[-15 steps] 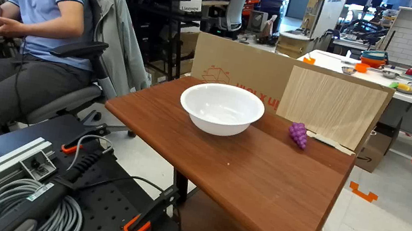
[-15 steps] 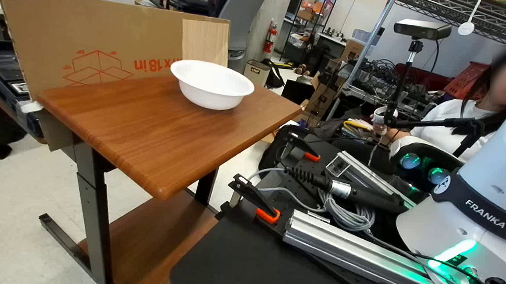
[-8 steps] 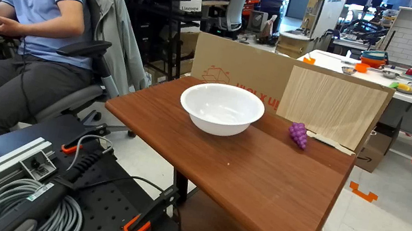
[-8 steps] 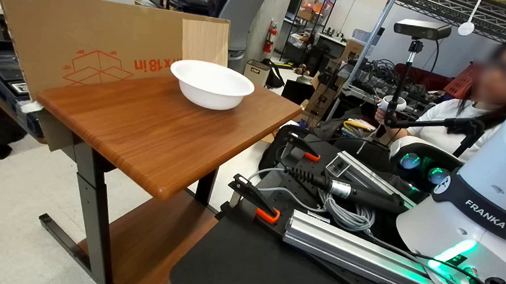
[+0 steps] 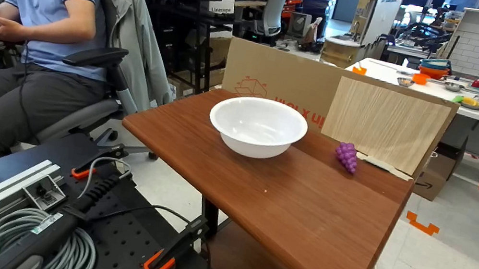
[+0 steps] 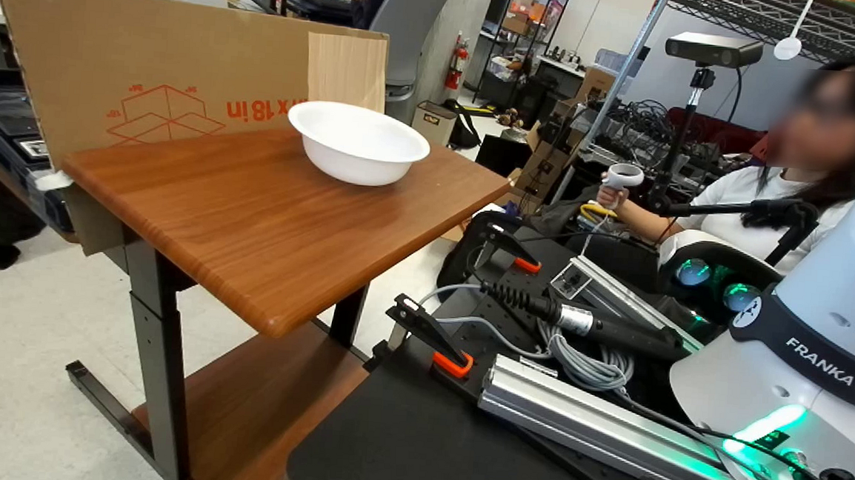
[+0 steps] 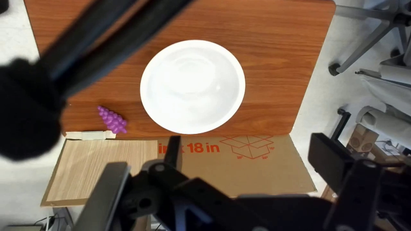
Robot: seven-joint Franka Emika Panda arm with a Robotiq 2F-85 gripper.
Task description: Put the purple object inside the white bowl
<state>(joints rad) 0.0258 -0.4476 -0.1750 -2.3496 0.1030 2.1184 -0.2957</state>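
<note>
Nearest in the wrist view, the gripper (image 7: 249,154) stands spread wide, holding nothing. Beyond it the white bowl (image 7: 192,93) sits upright on the brown table (image 7: 273,38), with nothing in it. The purple object (image 7: 113,120) rests on the table at the bowl's eight o'clock in that view — apart from the rim, near the cardboard (image 7: 276,173). It seems none of the task is done — grasp, carry and release all remain.
</note>
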